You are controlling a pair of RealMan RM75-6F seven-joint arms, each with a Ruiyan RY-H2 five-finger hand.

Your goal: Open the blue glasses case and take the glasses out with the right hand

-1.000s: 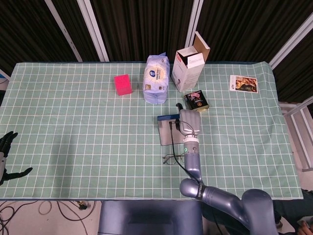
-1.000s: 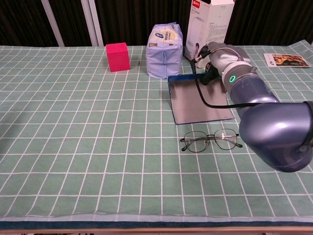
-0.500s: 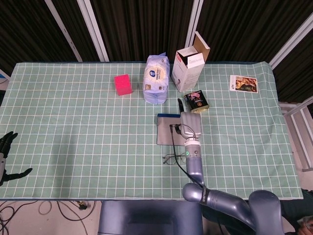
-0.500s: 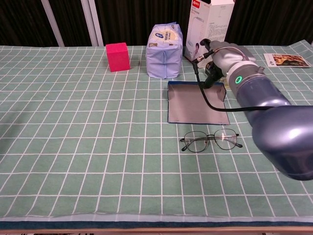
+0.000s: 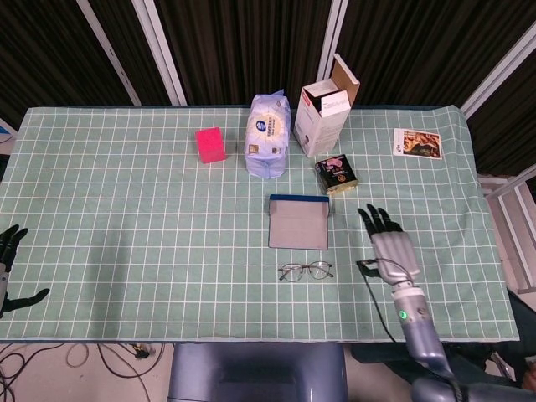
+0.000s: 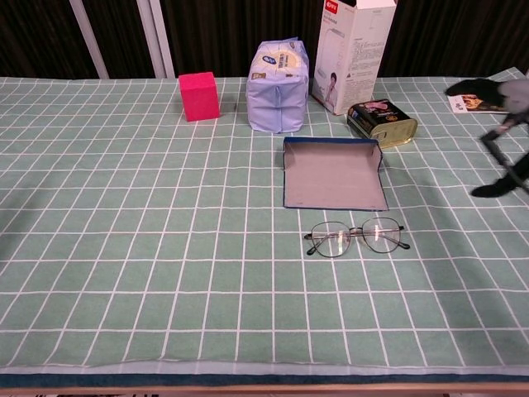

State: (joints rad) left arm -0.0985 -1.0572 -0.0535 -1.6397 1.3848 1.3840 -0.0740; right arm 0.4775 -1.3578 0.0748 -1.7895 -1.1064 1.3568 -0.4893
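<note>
The blue glasses case [image 5: 298, 221] [image 6: 332, 171] lies unfolded flat on the checked cloth, grey lining up, blue rim at its far edge. The thin wire-framed glasses [image 5: 306, 270] [image 6: 356, 237] rest on the cloth just in front of the case, free of any hand. My right hand [image 5: 389, 248] [image 6: 504, 124] hovers to the right of the case and glasses with its fingers spread, holding nothing. My left hand [image 5: 10, 266] stays at the far left edge of the table, fingers apart, empty.
Behind the case stand a small gold tin [image 5: 337, 175] [image 6: 381, 122], a white carton [image 5: 325, 117] [image 6: 354, 51], a blue-white tissue pack [image 5: 268, 135] [image 6: 278, 86] and a pink cube [image 5: 210, 145] [image 6: 199, 96]. A printed card [image 5: 417, 142] lies at the back right.
My right hand let go of the case's far edge and pulled away to the right and toward me. The case now lies flat and square; the glasses have not moved.
</note>
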